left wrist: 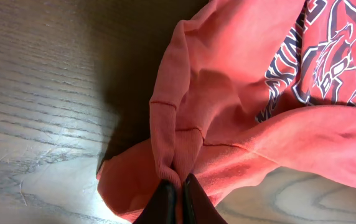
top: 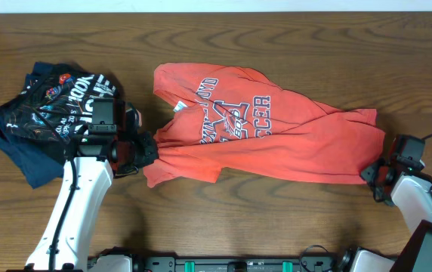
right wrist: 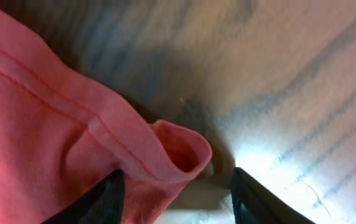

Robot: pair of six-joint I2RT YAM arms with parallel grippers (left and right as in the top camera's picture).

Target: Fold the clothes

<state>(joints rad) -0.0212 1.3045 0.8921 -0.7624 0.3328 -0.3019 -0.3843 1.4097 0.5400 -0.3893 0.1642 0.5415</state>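
The clothes [top: 276, 136], a red-orange T-shirt with dark-and-white chest lettering, lie crumpled across the middle of the wooden table. My left gripper [left wrist: 179, 198] is shut on a pinched fold of the shirt's left edge [left wrist: 175, 149], beside the lower left corner of the cloth [top: 155, 155]. At the shirt's right end my right gripper [right wrist: 177, 196] stands open. A rolled hem [right wrist: 165, 149] lies between its fingers [right wrist: 106, 199], which are wide apart and not pressing the cloth. In the overhead view the right gripper [top: 378, 170] sits at the shirt's right corner.
A heap of dark navy garments with white lettering [top: 46, 106] lies at the left, just behind the left arm [top: 80, 204]. Bare wood table [top: 276, 45] runs along the far side and in front of the shirt.
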